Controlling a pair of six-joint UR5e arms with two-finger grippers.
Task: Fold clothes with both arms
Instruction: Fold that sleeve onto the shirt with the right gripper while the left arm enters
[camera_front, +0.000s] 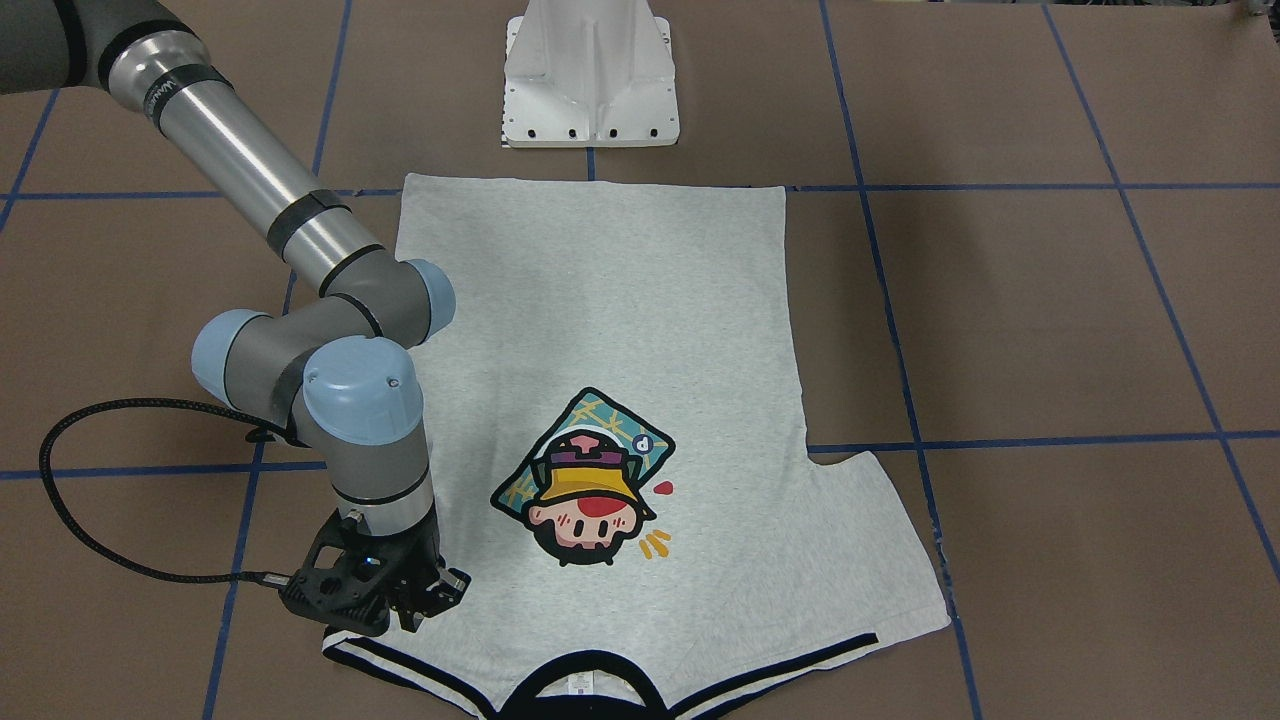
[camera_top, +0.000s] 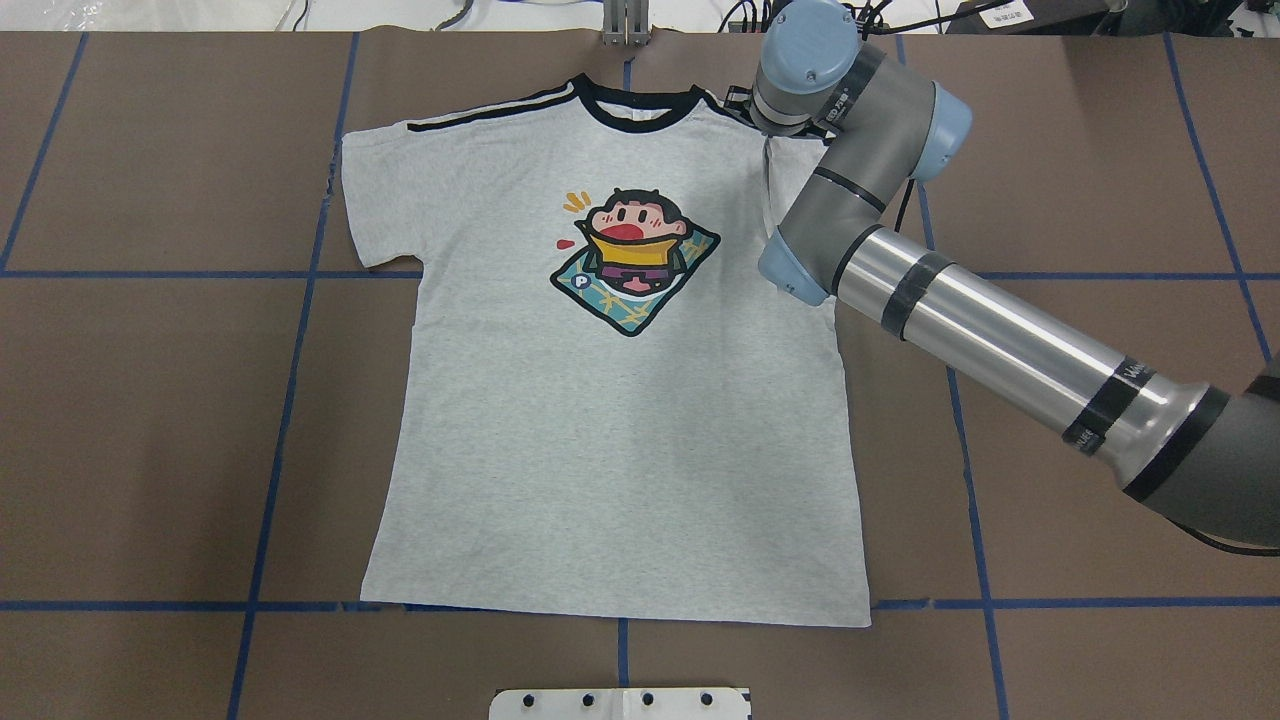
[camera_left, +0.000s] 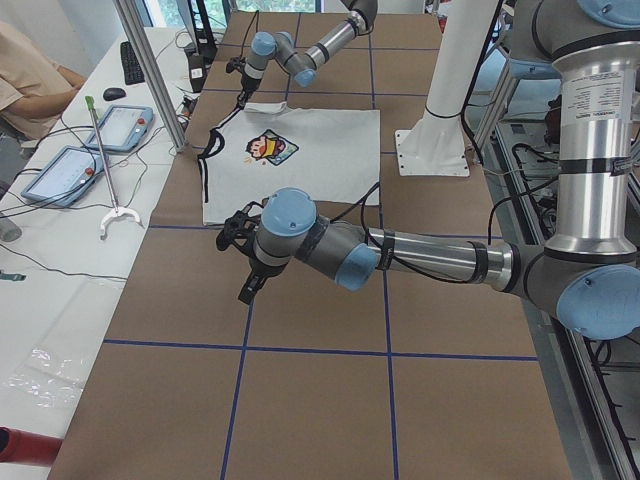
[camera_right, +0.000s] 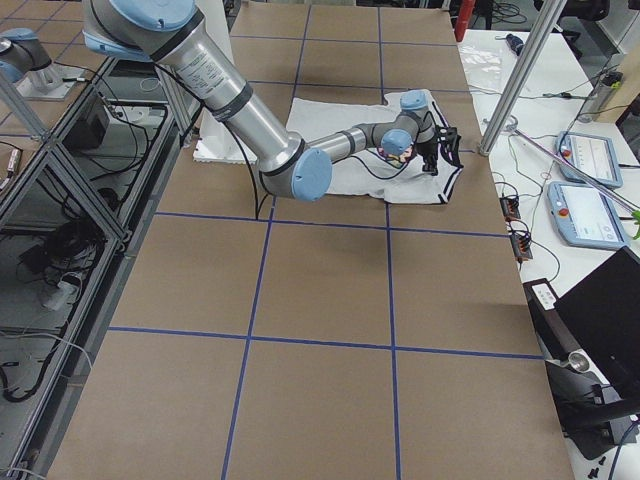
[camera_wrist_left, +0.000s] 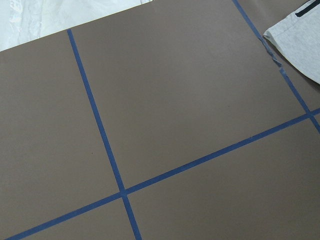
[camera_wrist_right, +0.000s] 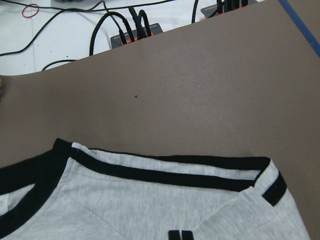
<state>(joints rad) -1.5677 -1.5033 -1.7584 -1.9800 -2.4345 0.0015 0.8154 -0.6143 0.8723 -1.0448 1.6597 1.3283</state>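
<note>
1. The left arm (camera_left: 430, 262) reaches over bare brown counter (camera_top: 150, 400), well apart from the clothing. The left gripper (camera_left: 248, 285) hangs well above the surface. It shows only in the side view, so I cannot tell whether its fingers are apart or together. Its wrist camera looks down on blue tape lines (camera_wrist_left: 105, 145), with one corner of a grey sleeve at the top right.
2. The T-shirt (camera_top: 620, 450) lies flat and face up in the middle of the counter. Its hem is toward the white pedestal (camera_front: 590, 90) and its neck trim (camera_top: 640, 110) is at the far edge.
3. The sleeve on the robot's left (camera_top: 375, 210) is spread out flat, with the black-and-white shoulder stripes (camera_top: 490, 110) running from it to the collar.
4. The cartoon print (camera_top: 633, 260) sits on the chest, uncovered.
5. On the robot's right side, the striped end of the shoulder (camera_wrist_right: 272, 190) is doubled over, and a crease runs down that edge.
6. The right arm (camera_top: 980, 330) comes in across the counter and bends down over that shoulder. The right gripper (camera_front: 420, 600) is down on the cloth beside the stripes. In its wrist view the fingertips (camera_wrist_right: 175, 235) are drawn together, and creases in the grey fabric run in toward them, so they look clamped on a pinch of the T-shirt.
</note>
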